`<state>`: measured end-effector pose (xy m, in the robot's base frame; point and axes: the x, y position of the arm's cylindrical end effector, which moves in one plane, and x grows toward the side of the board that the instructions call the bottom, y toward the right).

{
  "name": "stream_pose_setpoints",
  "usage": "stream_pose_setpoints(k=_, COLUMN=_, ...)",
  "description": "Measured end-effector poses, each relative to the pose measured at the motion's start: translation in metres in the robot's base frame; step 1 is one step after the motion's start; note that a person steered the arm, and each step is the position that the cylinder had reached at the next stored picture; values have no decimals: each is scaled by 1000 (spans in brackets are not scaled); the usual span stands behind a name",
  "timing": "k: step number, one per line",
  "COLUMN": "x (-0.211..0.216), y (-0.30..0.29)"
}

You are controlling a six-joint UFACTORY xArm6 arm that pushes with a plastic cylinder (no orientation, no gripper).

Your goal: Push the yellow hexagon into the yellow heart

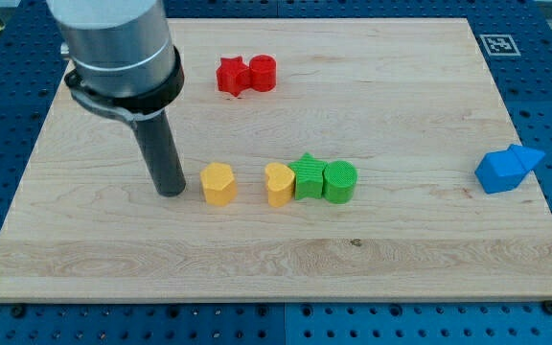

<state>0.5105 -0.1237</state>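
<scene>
The yellow hexagon [218, 183] lies near the middle of the wooden board. The yellow heart [278, 183] lies a short way to its right, with a gap between them. My tip [171, 190] stands just left of the hexagon, close to its left side, roughly in line with both yellow blocks. The tip does not touch the hexagon.
A green star [307, 176] touches the heart's right side, and a green cylinder [340, 181] sits right of the star. A red star [231, 76] and red cylinder [263, 72] sit together near the view's top. Two blue blocks [508, 168] lie at the board's [401, 259] right edge.
</scene>
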Motion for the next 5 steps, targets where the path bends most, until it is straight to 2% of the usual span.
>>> stream_pose_setpoints(k=2, x=5, y=56)
stream_pose_setpoints(k=3, x=8, y=62)
stream_pose_setpoints(k=4, x=10, y=50)
stream_pose_setpoints(k=5, x=10, y=4)
